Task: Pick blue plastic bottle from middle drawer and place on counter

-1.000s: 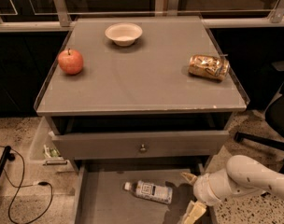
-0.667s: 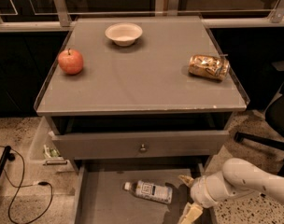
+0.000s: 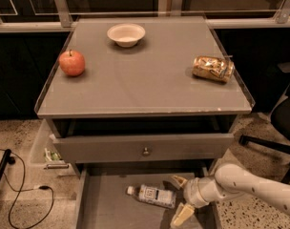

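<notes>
The blue plastic bottle (image 3: 152,195) lies on its side on the floor of the open middle drawer (image 3: 102,202), white cap pointing left. My gripper (image 3: 180,198) is inside the drawer just right of the bottle's base. It is open, with one finger toward the back and one toward the front, and it holds nothing. The white arm reaches in from the lower right. The grey counter (image 3: 140,82) is the cabinet top above.
On the counter are a red apple (image 3: 72,62) at left, a white bowl (image 3: 126,34) at the back and a golden can at right. A drawer panel with a knob (image 3: 145,151) overhangs the open drawer. A chair base (image 3: 274,142) stands at right, cables (image 3: 21,194) at left.
My gripper and arm have moved left inside the drawer, closer to the bottle's base. The bottle has not moved.
</notes>
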Robot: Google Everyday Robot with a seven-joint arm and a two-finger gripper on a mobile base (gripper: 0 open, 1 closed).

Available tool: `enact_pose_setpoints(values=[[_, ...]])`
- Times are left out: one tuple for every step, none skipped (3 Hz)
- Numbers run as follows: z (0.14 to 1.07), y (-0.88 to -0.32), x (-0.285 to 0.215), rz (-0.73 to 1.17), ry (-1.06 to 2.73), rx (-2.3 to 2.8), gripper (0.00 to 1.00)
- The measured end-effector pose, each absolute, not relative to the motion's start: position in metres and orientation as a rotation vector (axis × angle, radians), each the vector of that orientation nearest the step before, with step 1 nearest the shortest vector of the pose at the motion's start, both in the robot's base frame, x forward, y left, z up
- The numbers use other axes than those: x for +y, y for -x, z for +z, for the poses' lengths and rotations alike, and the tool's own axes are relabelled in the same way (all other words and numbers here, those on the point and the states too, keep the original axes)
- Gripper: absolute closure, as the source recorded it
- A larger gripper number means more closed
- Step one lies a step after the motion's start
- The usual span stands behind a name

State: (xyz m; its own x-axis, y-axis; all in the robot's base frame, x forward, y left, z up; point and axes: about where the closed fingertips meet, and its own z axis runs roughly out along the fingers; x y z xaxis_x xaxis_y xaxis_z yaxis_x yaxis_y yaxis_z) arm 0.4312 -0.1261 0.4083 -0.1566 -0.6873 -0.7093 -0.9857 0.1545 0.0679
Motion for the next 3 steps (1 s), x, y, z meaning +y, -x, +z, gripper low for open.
enact_pose_setpoints(values=[[0.396, -0.448, -0.113, 0.718, 1.598, 1.869, 0.00], [0.387, -0.457, -0.102, 0.674, 1.594, 1.858, 0.00], [0.374, -0.457, -0.094, 0.644, 1.562, 1.870, 0.00]])
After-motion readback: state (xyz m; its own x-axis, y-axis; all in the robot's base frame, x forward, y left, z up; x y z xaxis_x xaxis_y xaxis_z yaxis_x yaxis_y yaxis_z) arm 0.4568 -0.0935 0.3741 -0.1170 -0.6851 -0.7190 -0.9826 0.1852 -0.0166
